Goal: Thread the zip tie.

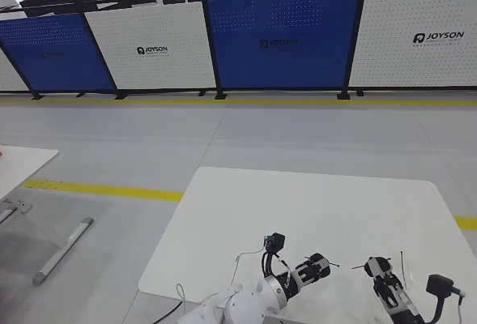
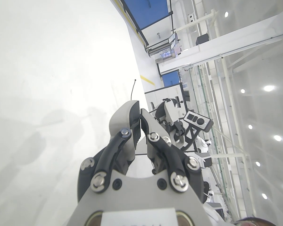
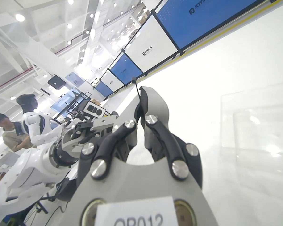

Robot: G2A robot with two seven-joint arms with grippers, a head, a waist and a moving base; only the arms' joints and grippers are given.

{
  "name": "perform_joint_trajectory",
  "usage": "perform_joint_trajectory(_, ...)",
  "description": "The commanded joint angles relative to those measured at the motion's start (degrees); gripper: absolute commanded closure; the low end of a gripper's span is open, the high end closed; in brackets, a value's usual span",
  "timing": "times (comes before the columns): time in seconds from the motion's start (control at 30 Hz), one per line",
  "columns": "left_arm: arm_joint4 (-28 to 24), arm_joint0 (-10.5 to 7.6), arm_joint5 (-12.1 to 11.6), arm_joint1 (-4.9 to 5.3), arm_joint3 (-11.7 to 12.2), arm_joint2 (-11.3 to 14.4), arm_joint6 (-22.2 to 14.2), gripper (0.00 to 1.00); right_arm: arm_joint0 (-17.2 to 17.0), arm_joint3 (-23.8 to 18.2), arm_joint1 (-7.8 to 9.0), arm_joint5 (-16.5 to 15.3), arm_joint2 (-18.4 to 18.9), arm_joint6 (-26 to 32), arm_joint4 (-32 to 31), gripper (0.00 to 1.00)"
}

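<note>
My right gripper (image 3: 141, 95) is shut on a thin black zip tie (image 3: 136, 87), whose small head sticks out past the fingertips. In the top view this gripper (image 1: 373, 266) hovers well above the near right part of the white table (image 1: 319, 211). My left gripper (image 2: 139, 115) is shut, with its pads pressed together. It hovers above the near middle of the table (image 1: 325, 264), facing the right gripper (image 2: 167, 114) a short way off. A short black strand shows at its tip in the top view; I cannot tell whether it is gripped. Another black zip tie (image 1: 402, 268) lies flat on the table past the right gripper, also seen as a thin line (image 2: 133, 90).
A clear flat sheet (image 3: 257, 123) lies on the table beside my right gripper. The table's near edge runs just behind both arms. Blue and white panels (image 1: 278, 44) stand far off across the floor. A second white table (image 1: 11, 174) stands to the far left.
</note>
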Motion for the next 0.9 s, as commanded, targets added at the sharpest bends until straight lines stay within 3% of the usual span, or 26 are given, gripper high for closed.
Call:
perform_joint_trajectory(0.0,0.00,0.00,0.00,0.00,0.00,0.00,0.00,1.00,0.00,0.00,0.00,0.00,0.00,0.00,0.00,1.00)
perform_joint_trajectory(0.27,0.90,0.00,-0.14,-0.05,-0.18,0.16,0.53,1.00,0.00,0.00,0.00,0.00,0.00,0.00,0.00,1.00)
perform_joint_trajectory(0.4,4.20,0.16,1.93,-0.35,-0.78,0.80,3.87,1.00,0.00,0.00,0.00,0.00,0.00,0.00,0.00,1.00)
perform_joint_trajectory(0.63,4.34,0.22,2.09,-0.39,-0.86,0.87,4.19,1.00,0.00,0.00,0.00,0.00,0.00,0.00,0.00,1.00)
perform_joint_trajectory(0.7,5.46,-0.06,1.24,-0.32,-0.70,1.03,3.13,1.00,0.00,0.00,0.00,0.00,0.00,0.00,0.00,1.00)
perform_joint_trajectory(0.87,14.53,-1.08,-2.25,0.66,-0.63,1.02,-2.68,1.00,0.00,0.00,0.00,0.00,0.00,0.00,0.00,1.00)
